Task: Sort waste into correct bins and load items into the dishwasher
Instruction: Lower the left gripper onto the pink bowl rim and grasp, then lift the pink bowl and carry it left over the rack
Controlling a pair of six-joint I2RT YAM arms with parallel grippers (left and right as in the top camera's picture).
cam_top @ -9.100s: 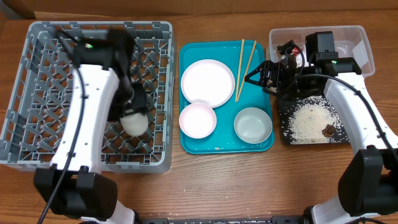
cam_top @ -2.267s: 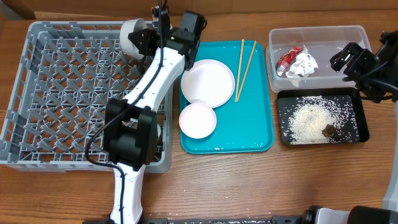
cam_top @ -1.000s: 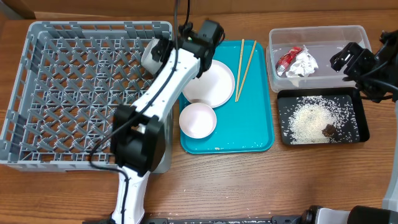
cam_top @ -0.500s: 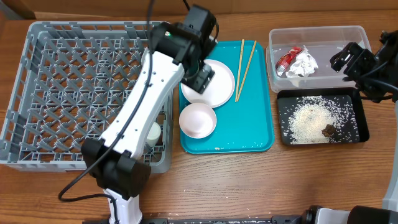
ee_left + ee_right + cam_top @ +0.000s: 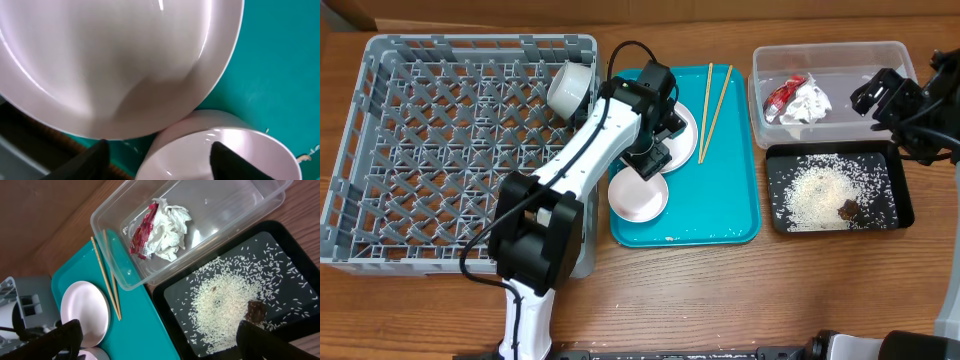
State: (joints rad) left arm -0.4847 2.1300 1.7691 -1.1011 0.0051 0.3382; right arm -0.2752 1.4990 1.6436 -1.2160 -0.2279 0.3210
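My left gripper is open and empty, low over the teal tray where the white plate meets a white bowl. In the left wrist view its fingers straddle the bowl's rim, with the plate just beyond. A white bowl lies on its side in the grey dish rack. The chopsticks lie on the tray. The wrapper is in the clear tub. Rice and a brown lump are in the black tray. My right gripper is open and empty above the tub's right end.
The teal tray sits between the rack and the bins. In the right wrist view are the wrapper, rice, lump, chopsticks and plate. Bare wood runs along the table's front.
My left arm left a white bowl in the rack's far right corner, swung over the teal tray and dropped down to the plate and bowl. The right arm rose and moved to the right.
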